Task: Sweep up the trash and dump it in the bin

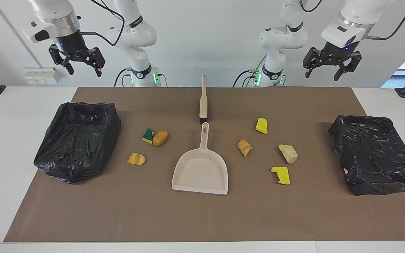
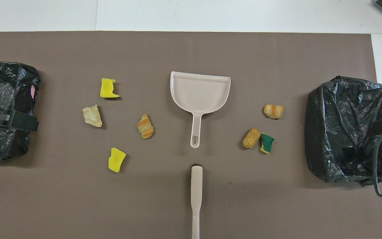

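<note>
Setting is judged a robotics lab. Two white arms [image 1: 132, 38] are mounted at a white table [image 1: 16, 116] against a bare white wall; a brown mat [image 1: 202, 218] is laid as a staged work area, cabling is seen, and a socket strip [image 1: 40, 79] is fixed to the wall.

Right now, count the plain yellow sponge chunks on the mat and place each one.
2. One yellow chunk lies toward the left arm's end, nearer the robots than the pale lump; the other yellow chunk lies farther out. None seems hidden.
</note>
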You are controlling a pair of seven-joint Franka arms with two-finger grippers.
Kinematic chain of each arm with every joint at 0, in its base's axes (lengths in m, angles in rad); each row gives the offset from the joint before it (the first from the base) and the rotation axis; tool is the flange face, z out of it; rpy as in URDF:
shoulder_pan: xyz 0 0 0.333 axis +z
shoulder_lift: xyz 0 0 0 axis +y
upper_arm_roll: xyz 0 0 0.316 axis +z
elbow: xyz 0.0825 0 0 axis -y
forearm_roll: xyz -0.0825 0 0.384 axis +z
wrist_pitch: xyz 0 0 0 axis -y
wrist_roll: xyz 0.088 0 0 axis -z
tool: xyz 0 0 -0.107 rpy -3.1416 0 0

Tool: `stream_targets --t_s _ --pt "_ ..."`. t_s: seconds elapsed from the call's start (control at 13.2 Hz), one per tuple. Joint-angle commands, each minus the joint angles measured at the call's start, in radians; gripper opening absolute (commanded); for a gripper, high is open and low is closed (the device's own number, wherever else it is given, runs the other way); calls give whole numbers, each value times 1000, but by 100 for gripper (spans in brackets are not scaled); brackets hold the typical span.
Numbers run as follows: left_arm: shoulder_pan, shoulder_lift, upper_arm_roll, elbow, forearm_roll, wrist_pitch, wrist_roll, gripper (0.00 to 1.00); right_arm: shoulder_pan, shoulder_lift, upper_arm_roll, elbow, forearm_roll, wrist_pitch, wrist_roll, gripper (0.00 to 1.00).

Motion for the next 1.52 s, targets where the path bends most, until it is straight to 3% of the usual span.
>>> stream_targets --t_s 0.0,0.46,0.91,1.44 --pt "-12 -34 -3 -43 -13 1 -16 100 -2 -12 -3 -8 17 5 -25 100" --pt "-13 -60 -55 -130 -13 71 -55 100 -2 -12 -3 -8 16 5 -26 100" --pt "-13 -77 -216 -279 -50 165 -219 100 0 -23 -3 -17 16 -24 -42 100" --pt "-13 -171 -395 -478 -142 271 -359 100 1 -29 -3 -20 17 -38 -42 100"
